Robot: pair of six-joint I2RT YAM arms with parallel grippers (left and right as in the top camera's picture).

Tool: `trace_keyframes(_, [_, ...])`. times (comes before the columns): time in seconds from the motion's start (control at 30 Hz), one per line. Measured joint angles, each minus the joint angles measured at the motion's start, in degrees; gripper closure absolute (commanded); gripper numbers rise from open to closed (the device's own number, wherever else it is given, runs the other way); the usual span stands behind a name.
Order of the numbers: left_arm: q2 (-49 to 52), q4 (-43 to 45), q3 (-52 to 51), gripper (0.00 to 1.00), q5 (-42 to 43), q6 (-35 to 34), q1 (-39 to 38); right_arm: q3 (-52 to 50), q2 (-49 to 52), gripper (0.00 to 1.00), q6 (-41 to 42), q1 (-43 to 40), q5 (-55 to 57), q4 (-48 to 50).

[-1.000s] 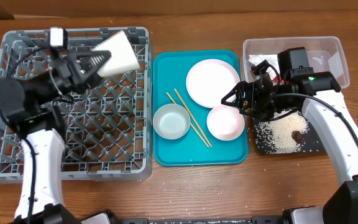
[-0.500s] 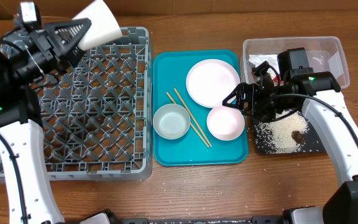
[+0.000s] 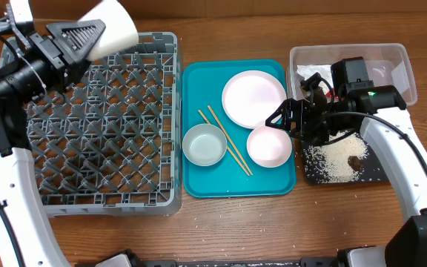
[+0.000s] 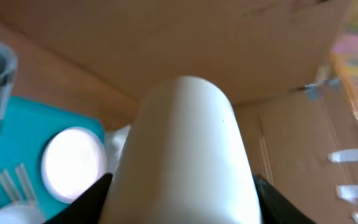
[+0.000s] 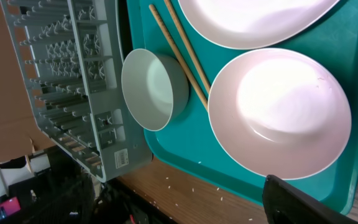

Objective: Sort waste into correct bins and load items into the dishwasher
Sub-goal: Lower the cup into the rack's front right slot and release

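Overhead: one rack on the left; one teal tray with one pale plate, one pale pink bowl, one grey-blue bowl and two chopsticks. The left claw clamps the one white cup over the rack's far edge — further left than before; the right claw is unmoved.
Left wrist: the cup fills its lower middle.
Right wrist: both fingertips — spread wide.

Table: one, brown wood-grain top, lay evenly lit. Cardboard panels: plain brown, stood behind the table's far edge; a taped seam ran between them.
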Motion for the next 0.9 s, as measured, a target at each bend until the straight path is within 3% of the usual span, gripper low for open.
trace_keyframes(0.23, [0.00, -18.86, 3.87, 0.91, -13.20, 11.78, -6.19, -0.02, 0.00, 0.11, -0.17, 0.00, -0.02, 0.00])
trace_keyframes(0.27, [0.00, -20.81, 3.93, 0.92, -14.91, 12.92, -7.06, 0.00, 0.00, 0.00, -0.17, 0.00, 0.00, 0.02])
trace_keyframes(0.43, [0.00, -34.97, 4.15, 0.94, -27.26, 18.01, -12.02, -0.02, 0.00, 0.00, -0.52, 0.00, 0.46, -0.02])
trace_keyframes(0.67, [0.00, -50.97, 4.13, 0.96, -44.06, 19.32, -19.34, -0.02, 0.00, 0.00, -0.55, 0.00, 0.96, 0.00])
trace_keyframes(0.9, [-0.07, -52.46, -2.86, 0.96, -52.41, 16.98, -24.74, -0.04, 0.00, 0.00, -0.52, -0.02, 1.62, 0.00])
